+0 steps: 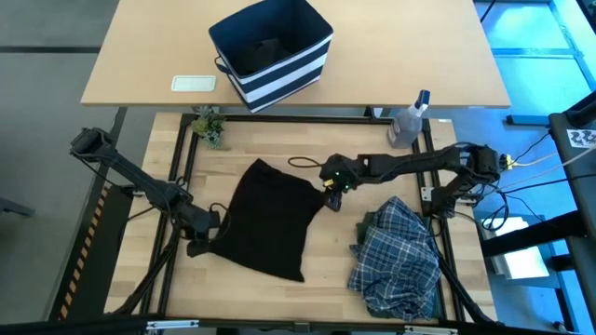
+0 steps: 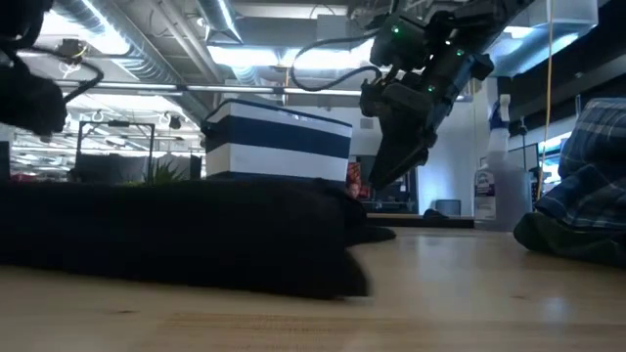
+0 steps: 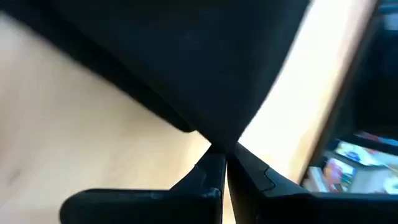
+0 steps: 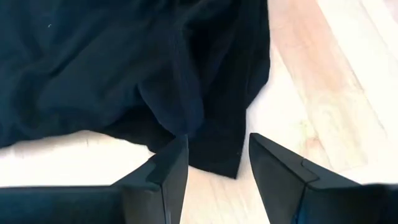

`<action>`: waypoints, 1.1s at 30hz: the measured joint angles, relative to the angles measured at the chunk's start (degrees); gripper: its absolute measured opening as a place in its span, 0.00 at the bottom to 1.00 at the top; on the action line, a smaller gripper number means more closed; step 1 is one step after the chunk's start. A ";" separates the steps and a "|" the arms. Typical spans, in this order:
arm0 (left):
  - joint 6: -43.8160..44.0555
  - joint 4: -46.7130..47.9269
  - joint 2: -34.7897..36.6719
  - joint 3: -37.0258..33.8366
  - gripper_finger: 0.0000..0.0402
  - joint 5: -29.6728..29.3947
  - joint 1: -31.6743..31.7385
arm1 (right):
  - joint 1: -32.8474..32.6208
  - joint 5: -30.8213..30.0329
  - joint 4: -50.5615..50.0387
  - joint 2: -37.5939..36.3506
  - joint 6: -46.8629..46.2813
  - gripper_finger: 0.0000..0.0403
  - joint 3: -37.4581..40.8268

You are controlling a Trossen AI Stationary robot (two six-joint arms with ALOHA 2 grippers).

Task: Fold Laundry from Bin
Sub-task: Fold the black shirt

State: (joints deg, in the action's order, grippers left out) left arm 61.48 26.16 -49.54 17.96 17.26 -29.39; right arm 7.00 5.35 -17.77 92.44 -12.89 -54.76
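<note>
The black garment (image 1: 270,219) lies spread on the table's middle. My left gripper (image 1: 207,233) is at its left near corner, shut on the cloth. My right gripper (image 1: 332,191) is open and points down just above the garment's right far corner (image 4: 217,155), one finger on either side of it and touching nothing. The blue-and-white plaid shirt (image 1: 400,256) lies crumpled at the right near side on the dark olive-green garment (image 1: 371,226). The navy striped bin (image 1: 272,51) stands on the far table. My left gripper pinches a corner of the black garment (image 3: 219,142) between its two shut fingers (image 3: 211,171), at the garment's left near end. The fingers come in low from the table's left. The cloth fans out from the pinch, and the rest of it lies on the table.
A clear spray bottle (image 1: 410,121) stands at the far right of the work surface and a small green plant (image 1: 209,126) at its far left corner. A white flat object (image 1: 194,83) lies on the far table. Bare wood shows along the near edge (image 1: 317,298).
</note>
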 joint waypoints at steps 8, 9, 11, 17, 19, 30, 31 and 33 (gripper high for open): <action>3.00 9.20 0.98 0.00 0.02 -0.74 0.62 | -0.28 1.27 -0.01 0.00 1.27 0.42 0.00; 4.16 10.93 1.01 0.00 0.02 -1.39 1.09 | -0.28 1.69 0.01 0.00 1.30 0.42 0.00; 5.85 15.28 0.96 0.00 0.02 -2.58 2.10 | -0.28 1.72 0.02 0.00 1.31 0.42 0.00; 6.74 19.76 0.96 0.00 0.02 -4.28 4.45 | -0.23 1.74 0.08 0.00 1.30 0.42 0.00; 5.67 19.33 0.96 0.00 0.02 -5.14 5.30 | -0.23 1.74 0.08 0.00 1.30 0.42 0.00; -14.09 -7.65 0.92 -0.04 0.02 -13.69 11.47 | -0.24 1.28 0.57 0.00 1.41 0.42 0.00; -15.92 -8.91 0.92 -0.04 0.02 -14.28 12.06 | -0.23 1.28 0.85 0.00 1.43 0.42 0.00; -17.25 -9.04 0.94 -0.04 0.02 -15.42 12.97 | -0.23 1.26 1.28 0.00 1.43 0.42 0.00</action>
State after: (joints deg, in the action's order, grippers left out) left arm 44.22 17.12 -48.60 17.91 1.85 -16.42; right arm 6.76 6.61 -16.49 92.44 -11.46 -54.76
